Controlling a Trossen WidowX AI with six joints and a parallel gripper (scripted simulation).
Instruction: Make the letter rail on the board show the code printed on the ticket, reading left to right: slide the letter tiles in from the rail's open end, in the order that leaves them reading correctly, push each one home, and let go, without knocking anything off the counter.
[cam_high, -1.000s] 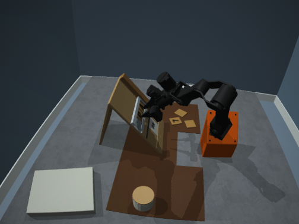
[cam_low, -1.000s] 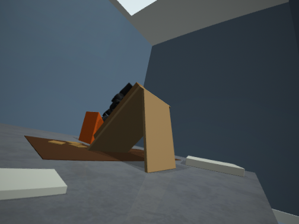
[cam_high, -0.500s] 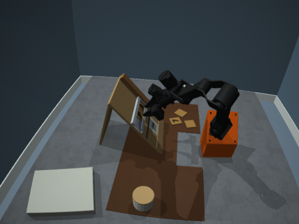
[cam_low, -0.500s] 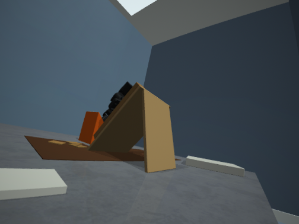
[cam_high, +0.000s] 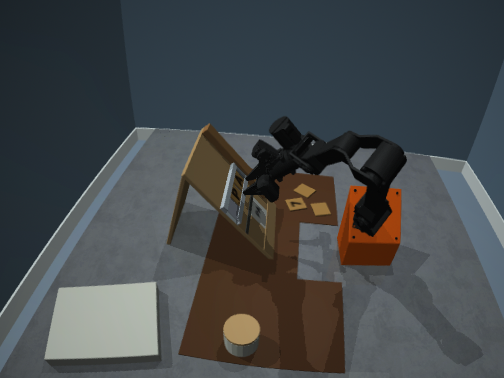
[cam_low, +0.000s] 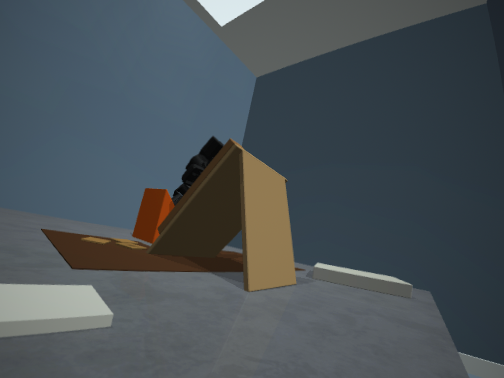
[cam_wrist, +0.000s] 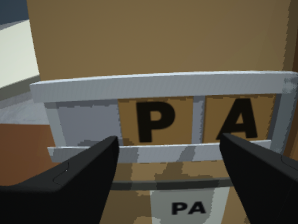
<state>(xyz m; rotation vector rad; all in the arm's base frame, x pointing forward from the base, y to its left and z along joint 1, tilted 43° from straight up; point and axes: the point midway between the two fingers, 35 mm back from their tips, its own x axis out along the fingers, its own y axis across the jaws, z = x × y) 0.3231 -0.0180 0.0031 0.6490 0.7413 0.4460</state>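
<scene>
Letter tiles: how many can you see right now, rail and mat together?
5. Two sit in the letter rail: the P tile and the A tile beside it. Three lie loose on the brown mat beside the board. None appear hidden.

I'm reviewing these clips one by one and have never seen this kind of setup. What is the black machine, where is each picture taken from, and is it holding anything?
The black machine is a robot arm on an orange pedestal. One picture looks down from above, one looks up from the floor behind the sloping wooden board, and one is taken at the gripper. The board's rail holds tiles P and A, matching the ticket reading PA. Three spare tiles lie on the brown mat, along with a round tub. The gripper is open and holds nothing.
</scene>
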